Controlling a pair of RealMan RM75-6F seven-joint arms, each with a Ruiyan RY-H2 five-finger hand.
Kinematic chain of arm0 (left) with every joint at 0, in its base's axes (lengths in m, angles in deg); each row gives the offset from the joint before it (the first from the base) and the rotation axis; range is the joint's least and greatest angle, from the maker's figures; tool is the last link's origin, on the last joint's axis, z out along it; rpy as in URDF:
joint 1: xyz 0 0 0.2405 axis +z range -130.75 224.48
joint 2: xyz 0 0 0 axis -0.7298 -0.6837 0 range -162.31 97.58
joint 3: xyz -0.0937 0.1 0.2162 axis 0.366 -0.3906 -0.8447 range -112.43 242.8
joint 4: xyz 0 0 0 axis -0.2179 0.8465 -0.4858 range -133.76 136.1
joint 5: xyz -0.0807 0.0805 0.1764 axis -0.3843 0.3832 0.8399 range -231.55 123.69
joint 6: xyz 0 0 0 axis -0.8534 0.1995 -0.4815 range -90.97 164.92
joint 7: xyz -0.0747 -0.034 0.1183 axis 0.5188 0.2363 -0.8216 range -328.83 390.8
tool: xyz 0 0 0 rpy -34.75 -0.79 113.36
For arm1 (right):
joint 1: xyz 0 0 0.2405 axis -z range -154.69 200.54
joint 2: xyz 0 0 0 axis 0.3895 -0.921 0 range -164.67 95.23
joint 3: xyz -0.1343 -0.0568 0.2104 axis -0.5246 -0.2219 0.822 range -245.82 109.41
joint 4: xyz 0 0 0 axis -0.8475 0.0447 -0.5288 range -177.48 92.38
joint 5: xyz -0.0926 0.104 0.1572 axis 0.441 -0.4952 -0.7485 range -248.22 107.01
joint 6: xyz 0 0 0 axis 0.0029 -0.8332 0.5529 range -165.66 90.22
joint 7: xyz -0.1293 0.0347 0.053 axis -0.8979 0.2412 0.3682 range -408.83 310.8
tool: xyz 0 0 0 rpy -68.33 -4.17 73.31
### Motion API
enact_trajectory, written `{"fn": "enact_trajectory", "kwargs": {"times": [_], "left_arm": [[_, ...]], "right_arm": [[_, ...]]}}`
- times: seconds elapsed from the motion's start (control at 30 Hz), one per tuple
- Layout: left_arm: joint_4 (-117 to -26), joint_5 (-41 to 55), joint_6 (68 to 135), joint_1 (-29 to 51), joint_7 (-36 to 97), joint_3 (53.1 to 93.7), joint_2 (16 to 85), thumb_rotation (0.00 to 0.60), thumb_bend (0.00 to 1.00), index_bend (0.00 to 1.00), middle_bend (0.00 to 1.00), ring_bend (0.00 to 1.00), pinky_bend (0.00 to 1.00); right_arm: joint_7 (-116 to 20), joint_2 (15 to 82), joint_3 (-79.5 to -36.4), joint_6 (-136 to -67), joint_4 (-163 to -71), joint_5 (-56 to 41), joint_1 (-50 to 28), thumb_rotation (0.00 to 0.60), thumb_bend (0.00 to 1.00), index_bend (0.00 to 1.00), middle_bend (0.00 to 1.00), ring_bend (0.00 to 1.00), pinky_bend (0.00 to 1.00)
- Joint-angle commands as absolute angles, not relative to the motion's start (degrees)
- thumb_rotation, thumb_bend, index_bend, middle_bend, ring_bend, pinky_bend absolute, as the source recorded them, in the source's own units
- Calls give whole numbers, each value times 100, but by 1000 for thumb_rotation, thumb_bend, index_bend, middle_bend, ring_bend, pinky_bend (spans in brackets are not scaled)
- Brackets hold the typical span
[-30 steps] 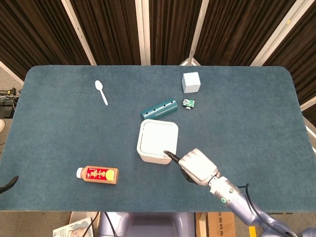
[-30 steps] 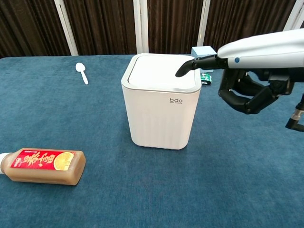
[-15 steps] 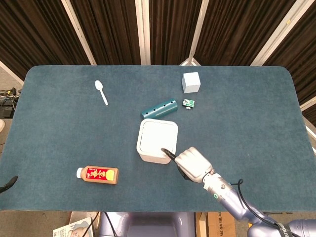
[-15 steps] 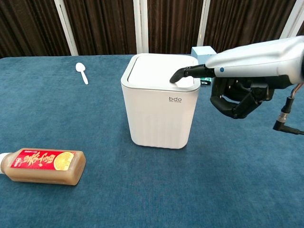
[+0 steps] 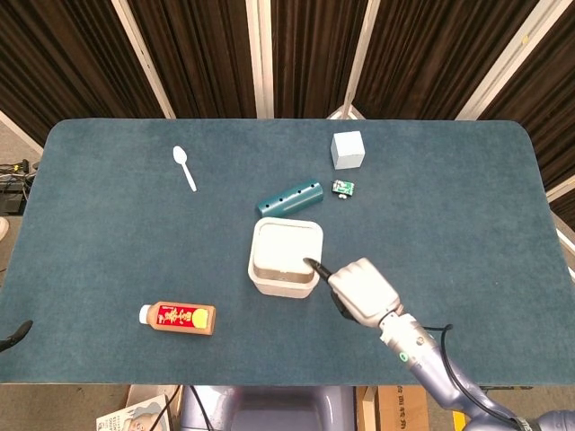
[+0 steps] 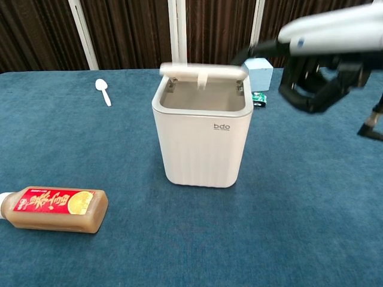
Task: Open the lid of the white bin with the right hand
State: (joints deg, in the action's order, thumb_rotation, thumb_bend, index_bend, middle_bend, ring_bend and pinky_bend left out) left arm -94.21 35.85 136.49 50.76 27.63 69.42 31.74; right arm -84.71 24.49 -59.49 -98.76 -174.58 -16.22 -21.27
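Observation:
The white bin point(image 5: 260, 280) point(image 6: 203, 143) stands near the middle of the table. Its lid point(image 6: 203, 70) is sprung up off the rim and blurred, so the inside shows. My right hand point(image 5: 364, 289) point(image 6: 317, 66) hovers just right of the bin's top, one dark fingertip point(image 5: 313, 264) stretched out over the near right corner and the other fingers curled in on nothing. In the chest view that fingertip sits level with the raised lid's right end; whether they touch I cannot tell. Of my left hand only a dark tip point(image 5: 13, 337) shows at the left edge.
A bottle point(image 5: 178, 318) point(image 6: 54, 208) lies on its side front left of the bin. Behind the bin lie a teal cylinder point(image 5: 290, 197), a small green item point(image 5: 344, 188) and a white cube point(image 5: 348, 149). A white spoon point(image 5: 184, 167) lies far left.
The lid, flat and pressed by my right fingertip half a second ago, has popped up. My right hand has risen and drawn slightly right.

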Motion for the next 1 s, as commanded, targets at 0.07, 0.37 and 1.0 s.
{"fn": "enact_trajectory", "kwargs": {"times": [0.07, 0.37, 1.0], "left_arm": [[-9427, 3581, 13628, 5068, 2746, 6939, 3180, 600, 1, 104, 0, 0, 0], [-9456, 3602, 13634, 5069, 2666, 6929, 3198, 600, 1, 104, 0, 0, 0], [-9458, 3617, 13506, 5039, 2573, 6871, 3164, 600, 1, 103, 0, 0, 0]], "right_arm": [[-6576, 2365, -5539, -11133, -17297, -251, -1134, 600, 543, 101, 710, 757, 716], [-5615, 2100, -6174, -11652, -16025, 433, -145, 600, 308, 54, 259, 336, 276], [-6521, 3646, -6970, -13441, -13351, 1207, 1449, 600, 296, 54, 201, 182, 77]]}}
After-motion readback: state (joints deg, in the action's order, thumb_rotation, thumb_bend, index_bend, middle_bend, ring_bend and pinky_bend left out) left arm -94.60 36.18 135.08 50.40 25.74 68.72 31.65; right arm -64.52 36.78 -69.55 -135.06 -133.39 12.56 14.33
